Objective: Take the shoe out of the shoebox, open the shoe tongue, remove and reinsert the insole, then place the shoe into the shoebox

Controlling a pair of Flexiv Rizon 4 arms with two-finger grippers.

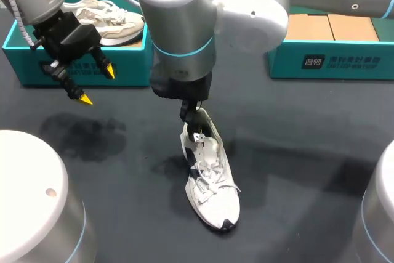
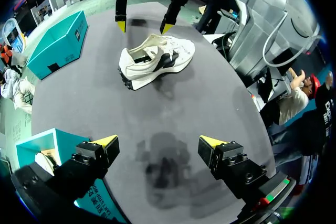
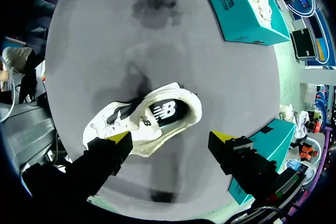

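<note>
The white shoe (image 1: 209,180) is lying on the table (image 1: 295,152), toe pointing toward 5 o'clock. The right end effector (image 3: 171,136) is hovering over its heel, fingers wide, gripping nothing. At 10 o'clock from the shoe, the left end effector (image 1: 96,84) is hanging wide and empty beside the teal shoebox (image 1: 21,63) holding a second shoe (image 1: 108,20).

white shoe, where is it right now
In the head view the white shoe lies on the table near the middle, its heel under the right end effector.
</note>
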